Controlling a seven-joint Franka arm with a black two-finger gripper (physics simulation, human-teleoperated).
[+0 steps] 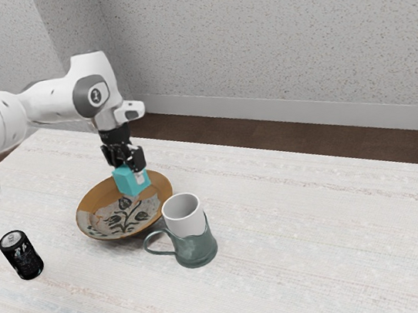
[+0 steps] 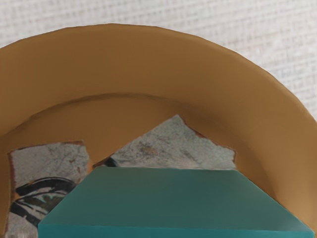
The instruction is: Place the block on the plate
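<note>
My gripper (image 1: 131, 170) points down over the back part of the brown plate (image 1: 87, 202) in the exterior view, shut on the teal block (image 1: 129, 185). The block is slightly tilted there and overlaps the plate's far rim in the picture; whether its underside touches the plate I cannot tell. In the wrist view the block (image 2: 168, 198) looms large at the lower edge, with the plate (image 2: 148, 59) behind and below it. Grey patches with a dark floral pattern mark the plate's inside.
A green and white mug (image 1: 196, 245) stands close beside the plate, its handle toward the plate's near side. A black can (image 1: 25, 258) is upright at the exterior view's left. All rest on a whitish table (image 1: 307, 244).
</note>
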